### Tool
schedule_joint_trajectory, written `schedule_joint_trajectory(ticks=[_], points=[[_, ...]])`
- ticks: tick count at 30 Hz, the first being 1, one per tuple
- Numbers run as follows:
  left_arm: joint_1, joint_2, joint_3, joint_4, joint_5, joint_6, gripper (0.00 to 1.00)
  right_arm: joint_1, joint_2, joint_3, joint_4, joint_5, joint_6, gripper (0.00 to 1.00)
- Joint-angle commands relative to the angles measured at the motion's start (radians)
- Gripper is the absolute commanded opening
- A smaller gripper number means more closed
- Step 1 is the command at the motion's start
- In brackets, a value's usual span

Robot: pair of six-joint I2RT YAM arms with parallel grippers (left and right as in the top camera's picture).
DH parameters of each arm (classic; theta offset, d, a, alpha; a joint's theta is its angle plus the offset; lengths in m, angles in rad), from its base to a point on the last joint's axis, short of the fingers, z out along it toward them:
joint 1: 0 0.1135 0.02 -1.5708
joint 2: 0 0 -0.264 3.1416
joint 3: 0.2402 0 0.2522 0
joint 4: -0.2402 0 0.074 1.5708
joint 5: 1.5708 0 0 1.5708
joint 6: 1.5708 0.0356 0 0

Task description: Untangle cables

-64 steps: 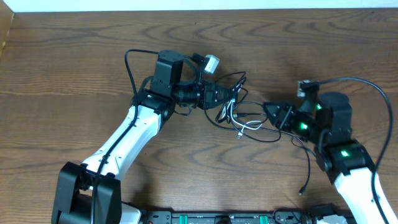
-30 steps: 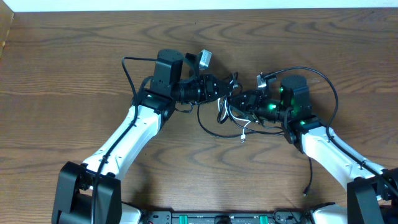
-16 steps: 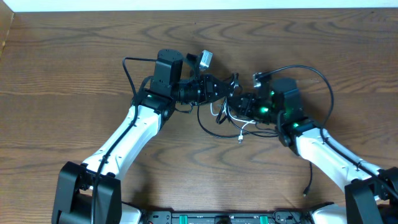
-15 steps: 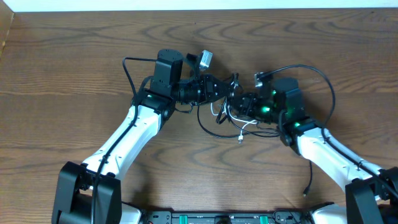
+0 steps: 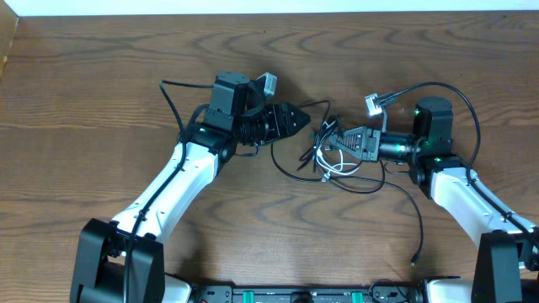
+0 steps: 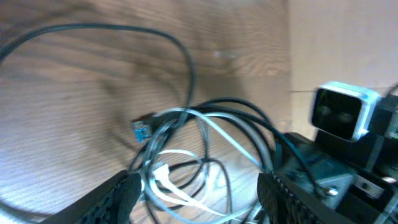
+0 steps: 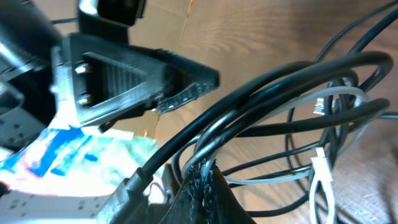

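Jaws of the right gripper [image 5: 325,140] are pressed together on the cables [image 5: 330,158], pinching several black strands at the right side of the tangle; jaws of the left gripper [image 5: 301,119] stand well apart and hold nothing, its fingers [image 6: 121,190] framing the loops from just beside them; the tangle lies about mid-tabletop, somewhat nearer the far edge, with the white cable [image 5: 338,168] looped through the black ones and a blue-tipped plug [image 6: 142,129] at its rim; one black strand [image 5: 418,220] trails off toward the near edge on the right; the right arm rises from the near right corner, wrist turned leftward, gripper lying level; the left arm slants up from the near left corner, wrist bent rightward, so both grippers face each other across the tangle.
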Motion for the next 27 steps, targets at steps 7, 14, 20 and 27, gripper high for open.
schedule_joint_trajectory(ticks=[7,14,20,27], points=[[-0.088,0.003,0.010,-0.192,-0.030,0.466,0.62,-0.008,0.003,0.005,-0.047,0.031,0.029,0.01],[-0.129,0.002,0.010,-0.221,-0.269,0.575,0.62,-0.008,0.003,0.005,-0.065,0.100,0.124,0.01],[-0.101,-0.029,0.010,-0.196,-0.177,0.575,0.62,-0.008,0.003,0.005,-0.069,0.117,0.131,0.01],[-0.239,-0.024,0.010,-0.233,-0.288,0.630,0.53,-0.008,0.003,0.005,-0.069,0.124,0.131,0.01]])
